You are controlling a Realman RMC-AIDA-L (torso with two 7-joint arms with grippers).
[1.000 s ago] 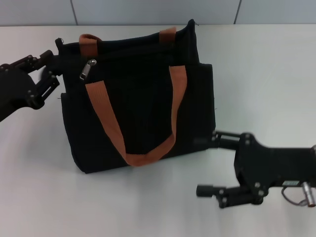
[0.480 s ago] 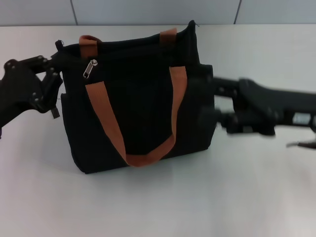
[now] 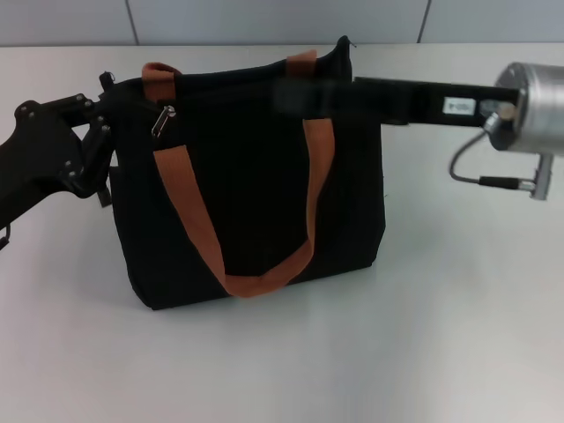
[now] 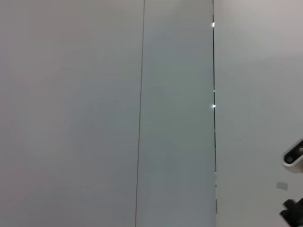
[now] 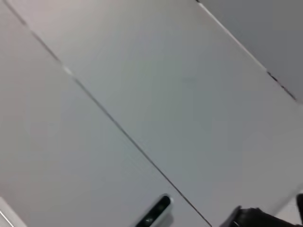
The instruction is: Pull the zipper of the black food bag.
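Note:
The black food bag (image 3: 251,176) stands upright on the white table in the head view, with its brown-orange straps hanging down the front. Its zipper (image 3: 161,121), a small silver slider with a pull tab, hangs near the bag's top left corner. My left gripper (image 3: 100,145) is closed on the bag's left end, just left of the zipper, with its fingers against the side seam. My right arm reaches in from the right across the top of the bag. Its gripper (image 3: 295,92) is a dark blur against the bag's upper edge. Neither wrist view shows the bag.
The white table (image 3: 441,335) spreads around the bag, and a grey panelled wall (image 3: 264,18) runs behind it. The right arm's silver wrist and cable (image 3: 520,123) hang over the table's right side. Both wrist views show pale panels with seams.
My right arm swung up from the table's front right to the bag's top edge. My left gripper moved closer against the bag's left end. The bag stayed put.

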